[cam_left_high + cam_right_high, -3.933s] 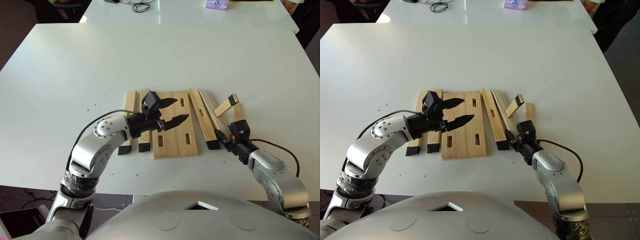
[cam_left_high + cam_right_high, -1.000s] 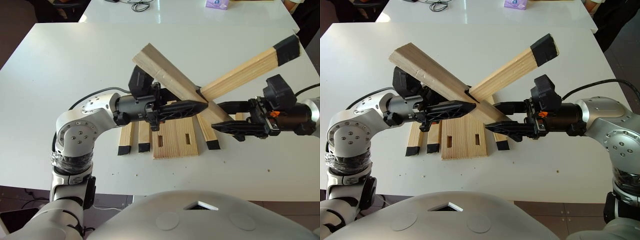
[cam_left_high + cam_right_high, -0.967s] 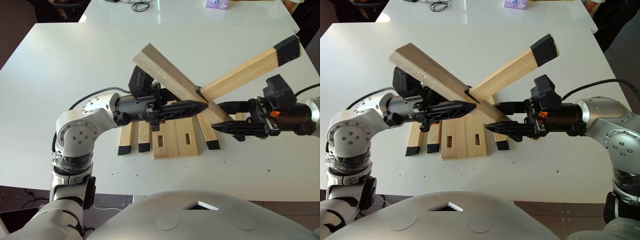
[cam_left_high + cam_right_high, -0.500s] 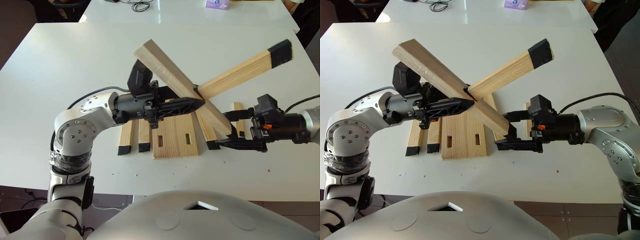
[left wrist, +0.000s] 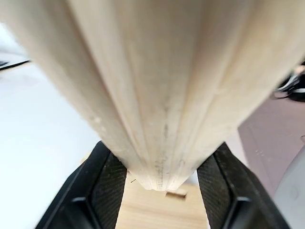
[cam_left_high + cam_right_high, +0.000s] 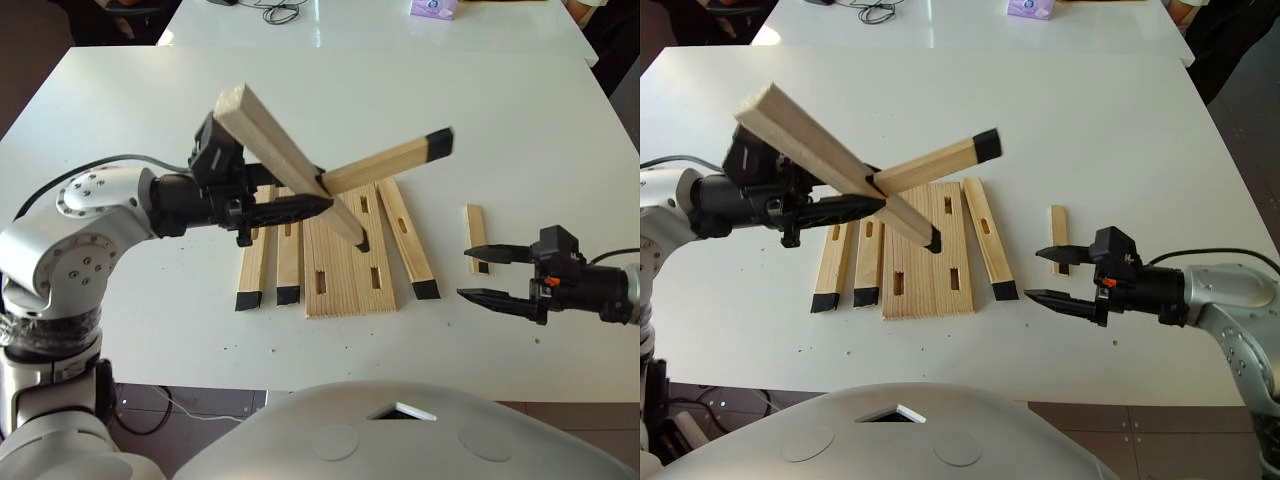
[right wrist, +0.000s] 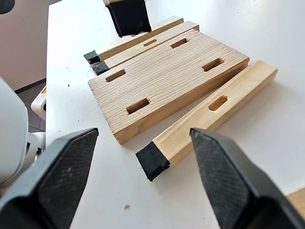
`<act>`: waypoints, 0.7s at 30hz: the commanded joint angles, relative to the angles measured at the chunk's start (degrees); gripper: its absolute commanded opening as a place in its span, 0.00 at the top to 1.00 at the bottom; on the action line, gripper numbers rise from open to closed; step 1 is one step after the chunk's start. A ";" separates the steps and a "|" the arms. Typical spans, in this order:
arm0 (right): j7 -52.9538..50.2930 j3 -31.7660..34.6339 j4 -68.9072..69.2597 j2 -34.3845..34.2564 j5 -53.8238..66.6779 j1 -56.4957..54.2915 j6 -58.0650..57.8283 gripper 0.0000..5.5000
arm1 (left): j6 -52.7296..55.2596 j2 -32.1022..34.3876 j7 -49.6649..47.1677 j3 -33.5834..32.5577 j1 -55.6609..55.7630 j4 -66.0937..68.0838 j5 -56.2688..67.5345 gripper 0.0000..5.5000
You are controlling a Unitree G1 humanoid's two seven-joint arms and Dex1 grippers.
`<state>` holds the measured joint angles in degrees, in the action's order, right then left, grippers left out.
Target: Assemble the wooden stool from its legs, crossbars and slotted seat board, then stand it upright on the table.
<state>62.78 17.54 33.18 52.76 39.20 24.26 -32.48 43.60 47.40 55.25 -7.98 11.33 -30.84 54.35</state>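
Observation:
My left gripper (image 6: pixel 315 190) is shut on a long wooden leg (image 6: pixel 285 160), held tilted above the table with its black tip (image 6: pixel 362 243) hanging over the slotted seat board (image 6: pixel 345 270). A second black-tipped leg (image 6: pixel 385 160) sticks out from it to the right. In the left wrist view the held leg (image 5: pixel 152 86) sits between both fingers (image 5: pixel 102 186). The seat board lies flat with two legs (image 6: pixel 272 262) along its left side and one leg (image 6: pixel 405 240) on its right. My right gripper (image 6: pixel 464 274) stands open low over the table, near a short crossbar (image 6: pixel 474 232).
The white table (image 6: pixel 130 150) has wide free room behind and to both sides of the parts. Its front edge runs close below the right gripper. A second table behind carries cables (image 6: pixel 280 12) and a purple box (image 6: pixel 433 8).
The left arm has drawn back to the left with the joined legs, their lower tip now off the right-hand leg. The right gripper has pulled away right and down, still open.

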 commanded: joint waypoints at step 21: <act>-7.85 1.68 7.68 -5.28 -2.65 6.59 2.28 0.35 | -18.67 3.27 11.67 -0.13 -16.04 1.81 -15.91 0.63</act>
<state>55.06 19.34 40.17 47.30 37.05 31.05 -30.67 24.19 50.40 67.35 -8.59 -4.48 -28.87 38.71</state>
